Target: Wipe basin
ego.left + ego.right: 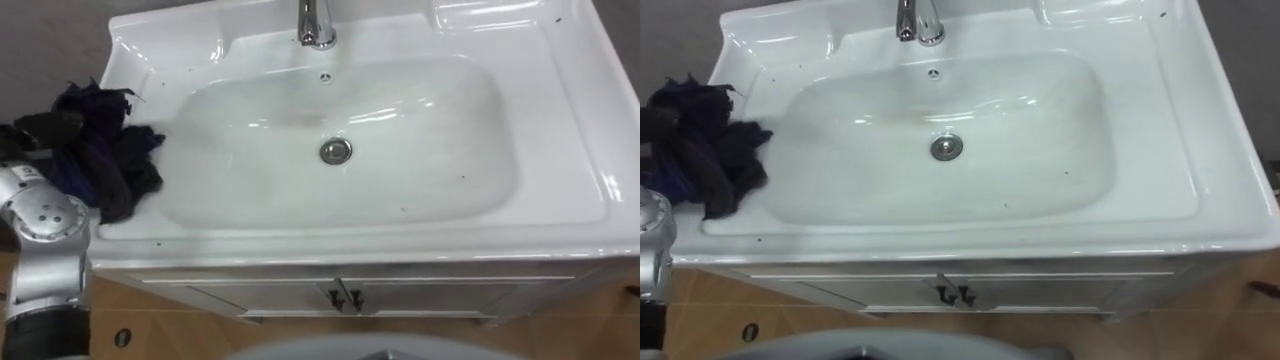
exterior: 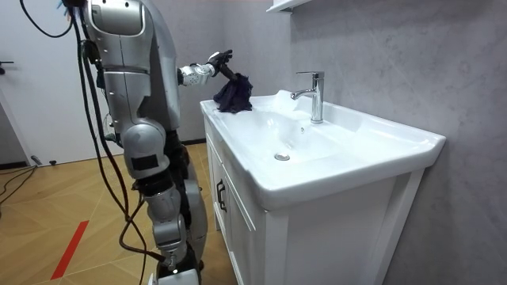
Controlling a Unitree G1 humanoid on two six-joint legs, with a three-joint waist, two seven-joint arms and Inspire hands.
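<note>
Left eye view: a dark cloth [image 1: 105, 150] lies bunched on the white basin's rim [image 1: 570, 150], at nine o'clock from the drain [image 1: 336, 151].
Room view: the left hand [image 2: 217, 64] is open by the cloth's top.
Right eye view: the faucet [image 1: 917, 22] stands at twelve o'clock from the drain.

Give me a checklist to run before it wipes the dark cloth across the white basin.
1. Left hand shut on dark cloth: not ok, it is open.
2. Cloth down in the bowl: not ok, it lies on the basin at its left rim.
3. Bowl free of loose objects: ok.
4. Faucet running no water: ok.
5. Drain open or plugged: cannot tell.
</note>
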